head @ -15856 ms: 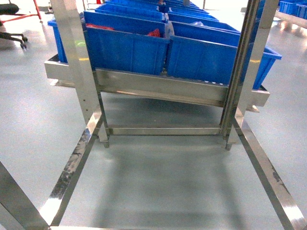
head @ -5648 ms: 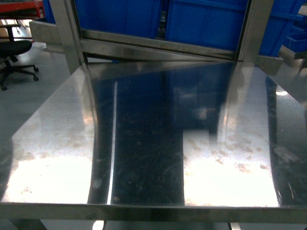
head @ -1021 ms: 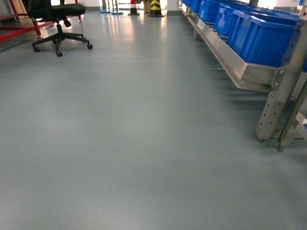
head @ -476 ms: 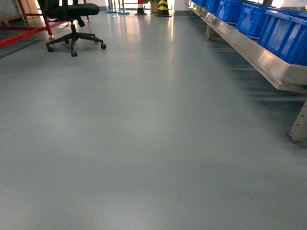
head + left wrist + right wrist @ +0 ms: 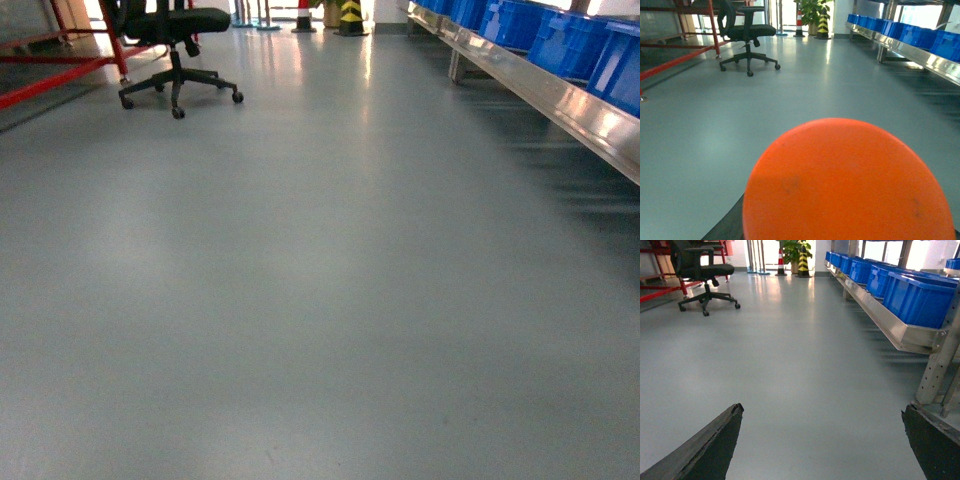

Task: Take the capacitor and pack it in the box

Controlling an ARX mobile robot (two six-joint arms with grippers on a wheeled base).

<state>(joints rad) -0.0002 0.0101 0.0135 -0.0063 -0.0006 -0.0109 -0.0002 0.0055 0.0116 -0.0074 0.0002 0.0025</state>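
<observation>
Closest in, the left wrist view is filled by a round orange object (image 5: pixel 850 185) at the left pincer, perhaps the capacitor, though whether it is clamped there I cannot tell; the right pincer (image 5: pixel 822 445) stands apart and empty, its dark fingertips (image 5: pixel 715 445) at the frame's lower corners. If that smooth orange face is the capacitor, I judge it stiff, light and a little slippery, best taken by its rim; the box is in no view. Ahead of both pincers lies open grey floor (image 5: pixel 320 300), bounded to their right by a steel rack (image 5: pixel 890 325) of blue bins (image 5: pixel 920 295), with an office chair (image 5: pixel 180 45) far off to the left and a striped post (image 5: pixel 803 262) farthest away.
</observation>
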